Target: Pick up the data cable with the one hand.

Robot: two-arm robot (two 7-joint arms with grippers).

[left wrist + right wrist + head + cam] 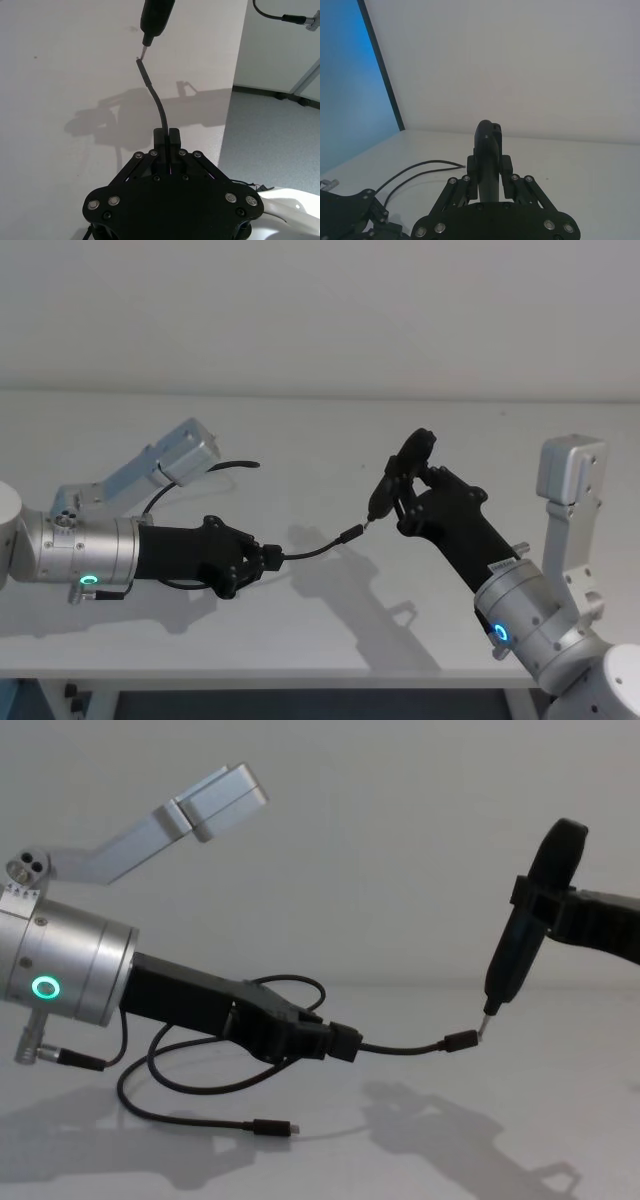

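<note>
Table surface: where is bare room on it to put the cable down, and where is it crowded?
Bare table lies behind both arms toward the wall, and along the front edge. Crowded: the middle, where the left gripper, shut on the data cable, holds its plug against the tool in the right gripper; cable loops lie beneath the left arm.

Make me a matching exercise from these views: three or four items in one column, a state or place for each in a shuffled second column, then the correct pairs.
Items
1. left gripper
2. right gripper
3. data cable
4. table

States or places
A. white surface under both arms
B. shut on a black tool with a thin tip
C. one end raised off the surface, the rest looped below
D. shut on the cable

Pairs: 1-D, 2-B, 3-C, 4-A
</note>
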